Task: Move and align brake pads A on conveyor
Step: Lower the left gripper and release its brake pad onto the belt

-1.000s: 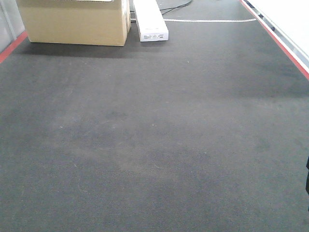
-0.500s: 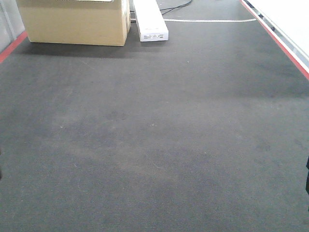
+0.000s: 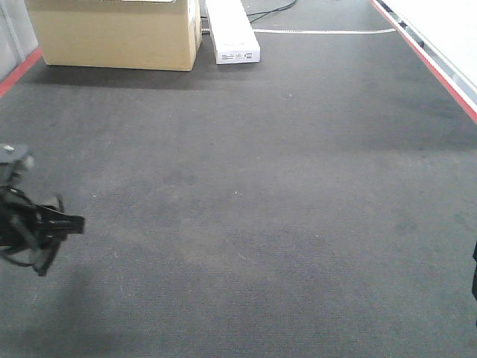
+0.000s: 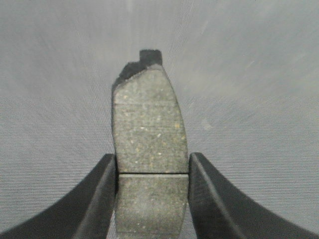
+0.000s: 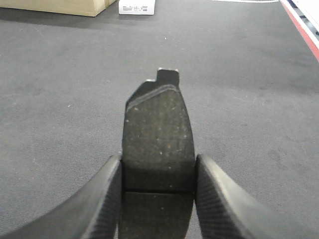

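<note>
Two brake pads A (image 4: 148, 114) clamped lengthwise for aligning: one in left end effector (image 4: 152, 158), other in right end effector (image 5: 158, 158).

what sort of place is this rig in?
Probably a factory-style line or a mock-up: wide dark conveyor with red edge stripes, cardboard box at its far end, a brake pad in the left gripper and one in the right gripper.
</note>
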